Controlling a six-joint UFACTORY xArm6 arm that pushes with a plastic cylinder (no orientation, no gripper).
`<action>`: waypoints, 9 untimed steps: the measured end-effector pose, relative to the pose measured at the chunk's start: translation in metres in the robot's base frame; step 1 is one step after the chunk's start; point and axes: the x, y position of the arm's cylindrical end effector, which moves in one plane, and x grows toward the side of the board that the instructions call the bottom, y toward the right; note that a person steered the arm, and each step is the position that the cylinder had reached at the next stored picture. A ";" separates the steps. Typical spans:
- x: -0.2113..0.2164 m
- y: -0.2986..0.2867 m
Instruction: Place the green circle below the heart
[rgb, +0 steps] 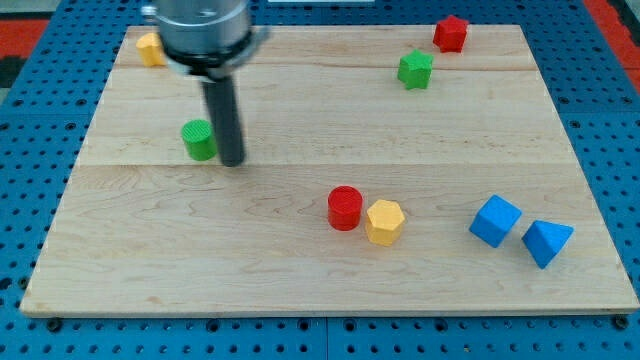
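Observation:
The green circle, a short green cylinder, stands on the wooden board at the view's left. My tip rests on the board just to the circle's right, touching or nearly touching its side. A yellow block at the view's top left looks like the heart, though the arm's body partly crowds it. The rod rises from the tip up to the arm's grey body at the view's top.
A red cylinder and a yellow hexagon sit side by side at the lower centre. A blue cube and a blue triangle lie lower right. A green star and a red star lie upper right.

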 end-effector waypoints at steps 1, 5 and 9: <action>-0.059 -0.054; -0.086 -0.172; -0.079 -0.091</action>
